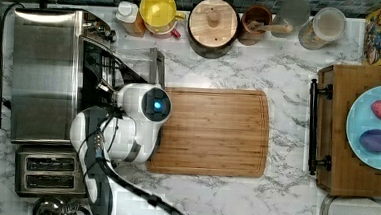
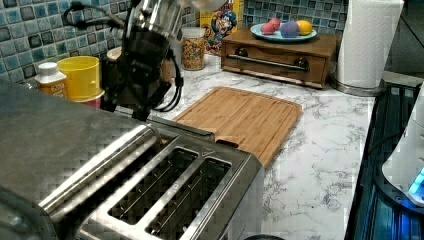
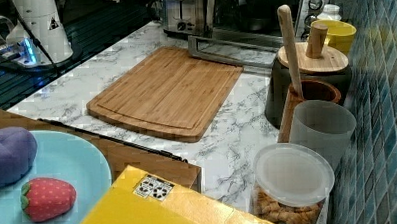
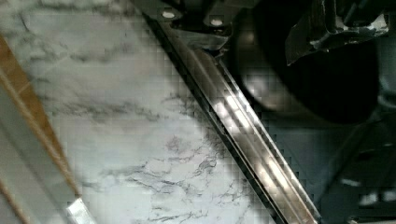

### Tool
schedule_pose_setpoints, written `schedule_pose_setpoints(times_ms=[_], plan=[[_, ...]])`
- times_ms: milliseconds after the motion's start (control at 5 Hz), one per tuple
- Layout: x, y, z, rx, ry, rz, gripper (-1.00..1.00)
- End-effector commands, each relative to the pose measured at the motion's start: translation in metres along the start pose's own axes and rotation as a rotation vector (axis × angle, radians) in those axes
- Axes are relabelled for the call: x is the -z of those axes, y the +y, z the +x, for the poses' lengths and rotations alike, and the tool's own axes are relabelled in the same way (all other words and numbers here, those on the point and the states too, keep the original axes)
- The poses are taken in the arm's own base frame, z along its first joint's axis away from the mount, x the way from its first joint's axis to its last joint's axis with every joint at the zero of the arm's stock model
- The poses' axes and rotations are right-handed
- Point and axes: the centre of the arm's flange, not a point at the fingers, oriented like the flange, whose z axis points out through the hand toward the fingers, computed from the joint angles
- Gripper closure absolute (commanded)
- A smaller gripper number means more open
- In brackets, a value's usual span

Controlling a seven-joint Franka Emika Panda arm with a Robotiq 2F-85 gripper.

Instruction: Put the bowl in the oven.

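Observation:
The bowl [image 4: 322,84] is round and black, and it sits inside the dark cavity of the oven [image 1: 43,73], just past the steel lip at the hinge of the let-down door [image 4: 243,126]. My gripper [image 4: 336,32] is over the bowl's rim, reaching into the oven mouth. In the top view the arm's white wrist [image 1: 148,105] hangs over the open door [image 1: 156,65]. In the left view the dark gripper body [image 2: 145,65] dips down behind the oven's steel top [image 2: 50,130].
A two-slot toaster [image 1: 49,171] stands beside the oven. A wooden cutting board [image 1: 212,131] lies in front of the door. A yellow cup [image 1: 158,9], a lidded dark pot [image 1: 212,26] and jars line the tiled wall. A blue plate of fruit [image 1: 372,126] rests on a wooden box.

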Motion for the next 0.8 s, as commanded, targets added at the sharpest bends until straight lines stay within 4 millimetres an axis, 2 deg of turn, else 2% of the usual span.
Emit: schedule_pose_setpoints(times_ms=[200,800], plan=[[0.1163,0.0001,0.0378,0.08,0.163,0.069,0.0],[0.1163,0.0001,0.0379,0.08,0.163,0.069,0.0]])
